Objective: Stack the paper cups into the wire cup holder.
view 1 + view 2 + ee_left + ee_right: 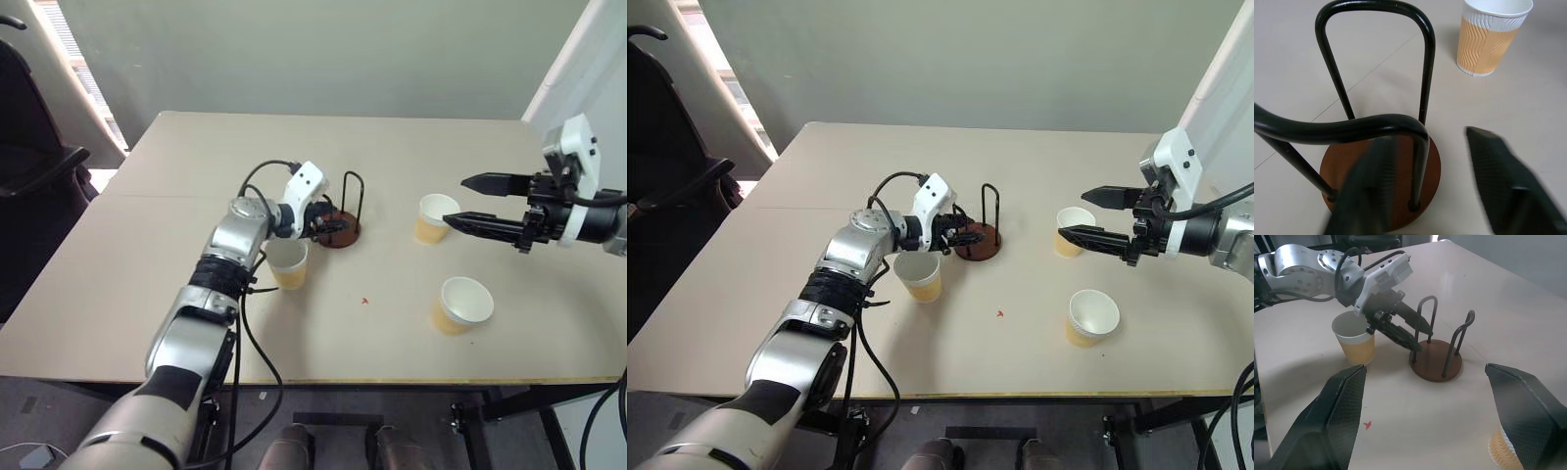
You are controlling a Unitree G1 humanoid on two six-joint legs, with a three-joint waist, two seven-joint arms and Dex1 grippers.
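Observation:
The wire cup holder (341,233) stands mid-table, a reddish-brown disc with two black wire loops. My left gripper (331,223) reaches into it from the left. Its fingers are partly closed but still apart, and one post of the nearer loop (1420,161) stands between them. Three paper cups stand upright. One cup (287,262) sits by my left forearm, one (436,217) is to the right of the holder, and one (462,304) is nearer the front edge. My right gripper (456,201) hovers open beside the right-hand cup, its lower fingertip over the rim.
A small red speck (364,301) lies on the beige table (196,245) between the cups. A black chair (29,166) stands off the table's left side. A white panel (578,59) rises at the far right.

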